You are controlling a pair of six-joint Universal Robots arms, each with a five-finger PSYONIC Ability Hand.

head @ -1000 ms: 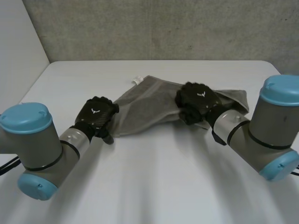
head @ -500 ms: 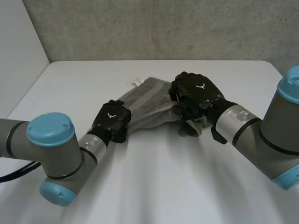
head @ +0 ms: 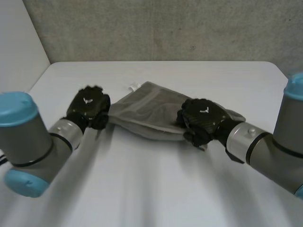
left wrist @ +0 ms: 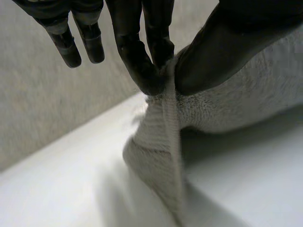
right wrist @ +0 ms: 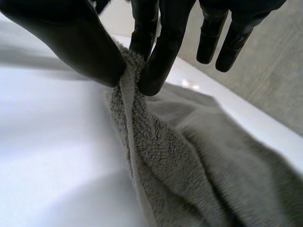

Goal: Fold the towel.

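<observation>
A grey towel (head: 149, 111) lies bunched in the middle of the white table (head: 156, 189), a small white tag (head: 134, 87) at its far corner. My left hand (head: 87, 107) is at the towel's left end; its thumb and a finger (left wrist: 142, 66) pinch the towel's edge (left wrist: 165, 127) there. My right hand (head: 201, 119) sits at the towel's near right part. Its thumb and fingers (right wrist: 163, 56) pinch a fold of the towel (right wrist: 156, 156), which hangs down from the grip. Between the two hands the cloth stretches in a sagging band.
A grey wall (head: 165, 28) runs behind the table's far edge. A pale side panel (head: 19, 42) stands at the left. Bare tabletop lies in front of the towel and to both sides.
My left hand has shut on the towel's left end and drawn it out to the left. My right hand, still holding cloth, came nearer. The towel is now stretched between them.
</observation>
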